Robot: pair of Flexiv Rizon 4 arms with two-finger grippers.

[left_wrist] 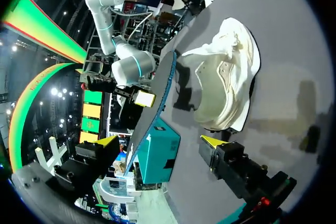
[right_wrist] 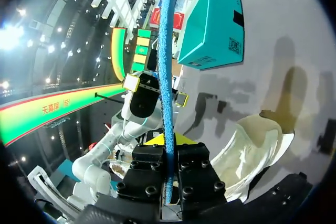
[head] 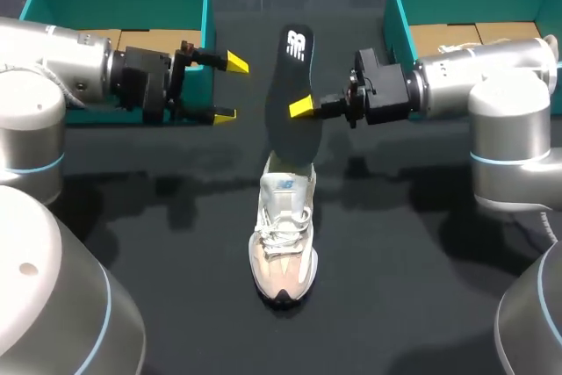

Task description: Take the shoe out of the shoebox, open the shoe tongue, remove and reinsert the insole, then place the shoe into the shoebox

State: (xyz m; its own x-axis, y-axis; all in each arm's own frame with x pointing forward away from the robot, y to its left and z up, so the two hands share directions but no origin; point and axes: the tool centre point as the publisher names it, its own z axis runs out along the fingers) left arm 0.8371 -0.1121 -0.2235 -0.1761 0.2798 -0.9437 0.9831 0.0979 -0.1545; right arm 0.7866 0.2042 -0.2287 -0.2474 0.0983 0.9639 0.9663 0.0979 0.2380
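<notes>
one shoe (head: 283, 234), one insole (head: 290, 94), two shoeboxes (head: 114, 2)

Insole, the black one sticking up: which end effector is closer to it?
Right. The right end effector is shut on the insole, holding it upright over the shoe. The left end effector is open on the insole's other side, not touching it.

Black insole (head: 288, 98), blue edge; grey-pink shoe (head: 283, 236); black table (head: 421, 252).
</notes>
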